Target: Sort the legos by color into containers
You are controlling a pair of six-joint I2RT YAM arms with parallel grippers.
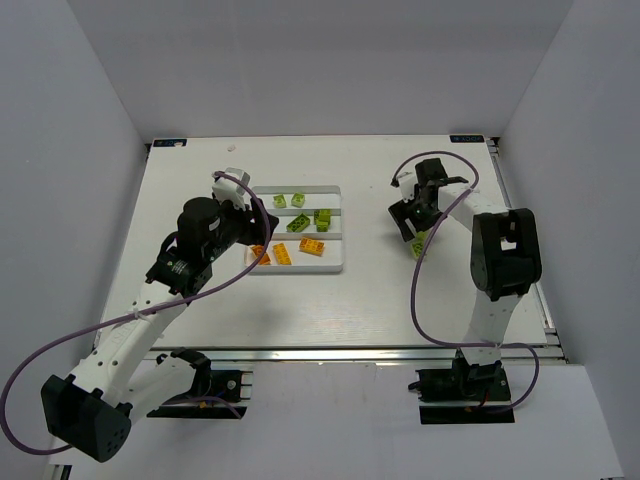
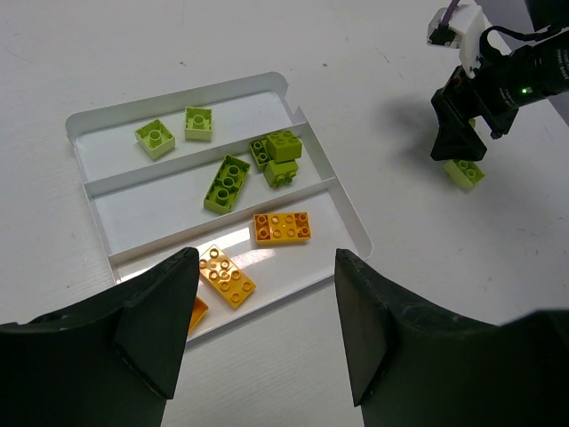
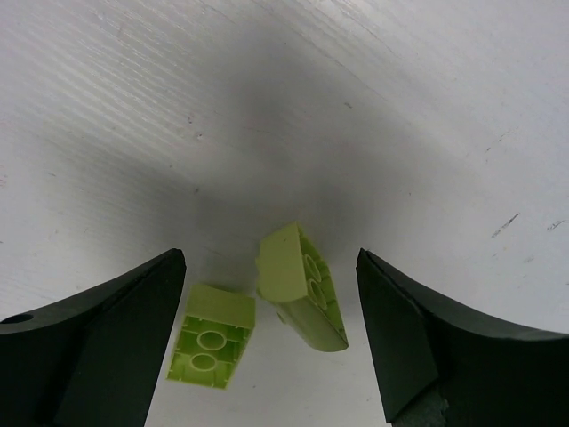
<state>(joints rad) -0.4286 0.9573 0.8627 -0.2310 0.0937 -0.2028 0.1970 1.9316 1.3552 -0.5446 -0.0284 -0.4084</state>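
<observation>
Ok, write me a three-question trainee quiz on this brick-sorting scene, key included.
1. True or false: all the orange studded plastic bricks lie in one compartment of the flat white rectangular tray.
2. How many lime green plastic bricks lie on the white table between the fingers of the right tool? A one, B two, C four.
3. Fill in: the left tool is ____, holding nothing.
Key: 1 true; 2 B; 3 open.
</observation>
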